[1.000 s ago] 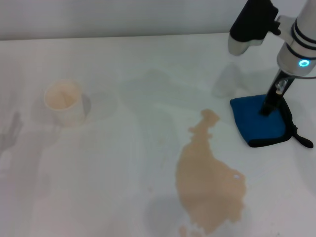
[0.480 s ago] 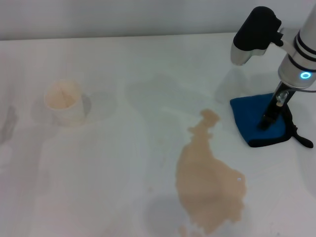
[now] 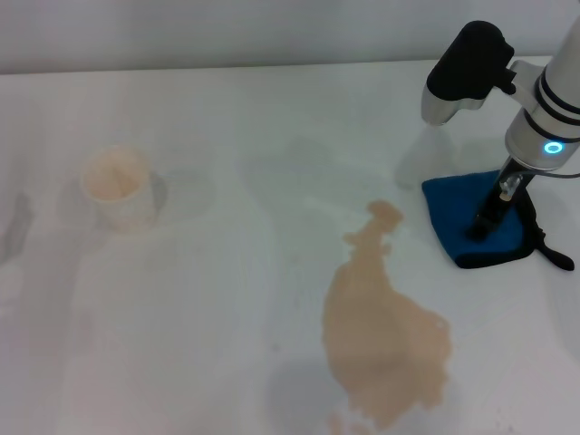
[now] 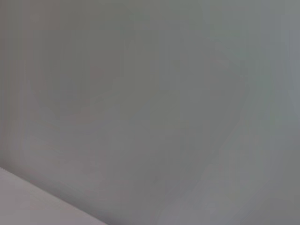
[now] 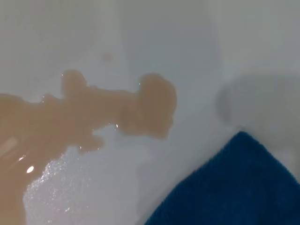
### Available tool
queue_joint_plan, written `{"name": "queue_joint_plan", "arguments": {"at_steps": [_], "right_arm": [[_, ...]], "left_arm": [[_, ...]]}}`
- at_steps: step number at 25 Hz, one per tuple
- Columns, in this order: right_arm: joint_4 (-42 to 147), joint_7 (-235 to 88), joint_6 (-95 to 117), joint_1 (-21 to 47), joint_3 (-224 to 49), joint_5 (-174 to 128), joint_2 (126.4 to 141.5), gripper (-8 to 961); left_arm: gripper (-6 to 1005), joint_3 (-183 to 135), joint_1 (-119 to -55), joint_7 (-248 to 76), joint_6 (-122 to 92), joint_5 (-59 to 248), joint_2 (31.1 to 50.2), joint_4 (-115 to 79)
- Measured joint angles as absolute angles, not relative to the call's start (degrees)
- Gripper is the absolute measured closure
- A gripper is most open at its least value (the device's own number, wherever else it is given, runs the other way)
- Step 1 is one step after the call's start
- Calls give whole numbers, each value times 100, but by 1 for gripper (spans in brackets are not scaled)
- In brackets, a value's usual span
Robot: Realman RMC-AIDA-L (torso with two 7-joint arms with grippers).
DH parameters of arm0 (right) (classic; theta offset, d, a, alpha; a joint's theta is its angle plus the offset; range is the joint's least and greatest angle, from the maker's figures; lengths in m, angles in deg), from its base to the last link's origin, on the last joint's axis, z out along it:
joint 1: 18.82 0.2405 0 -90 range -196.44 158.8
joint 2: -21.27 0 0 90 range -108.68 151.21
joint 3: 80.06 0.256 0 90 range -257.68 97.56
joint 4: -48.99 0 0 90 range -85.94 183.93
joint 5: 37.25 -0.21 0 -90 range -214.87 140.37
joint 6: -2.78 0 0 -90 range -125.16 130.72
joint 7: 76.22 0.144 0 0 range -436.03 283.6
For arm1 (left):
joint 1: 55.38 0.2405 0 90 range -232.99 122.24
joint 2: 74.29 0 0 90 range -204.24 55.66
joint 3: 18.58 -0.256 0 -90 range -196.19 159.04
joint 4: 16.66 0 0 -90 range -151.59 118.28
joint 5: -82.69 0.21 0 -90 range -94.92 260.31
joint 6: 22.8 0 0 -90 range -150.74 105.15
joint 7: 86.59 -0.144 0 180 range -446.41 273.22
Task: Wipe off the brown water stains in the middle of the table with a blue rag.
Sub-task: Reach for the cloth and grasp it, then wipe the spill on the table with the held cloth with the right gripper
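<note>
Small folded bright-blue rag point(image 3: 476, 222) with black edging, no legible label, lying on the plain white table point(image 3: 227, 299) directly beneath the right gripper point(image 3: 482, 222), jaw opening indiscernible, beside the tan irregular liquid stain point(image 3: 381, 331); cream paper cup point(image 3: 118, 186) well apart.

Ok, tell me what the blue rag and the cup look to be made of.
The blue rag: soft woven cloth, probably microfibre or terry; the right wrist view shows a fuzzy, matte nap, and a black edging runs round it. The cup: likely paper, given its thin cream wall and dull, unglazed look, though plastic cannot be ruled out.
</note>
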State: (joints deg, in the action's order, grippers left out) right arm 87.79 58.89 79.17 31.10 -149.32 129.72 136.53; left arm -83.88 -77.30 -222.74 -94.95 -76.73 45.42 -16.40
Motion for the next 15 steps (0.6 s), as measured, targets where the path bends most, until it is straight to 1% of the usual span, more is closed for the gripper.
{"name": "queue_joint_plan", "arguments": {"at_steps": [15], "right_arm": [[8744,5908,7942,3097,-14921,12964,13657,506]], "left_arm": [[134,-8388,-7781,-22274,-9495,-7675,4537,-1630]]}}
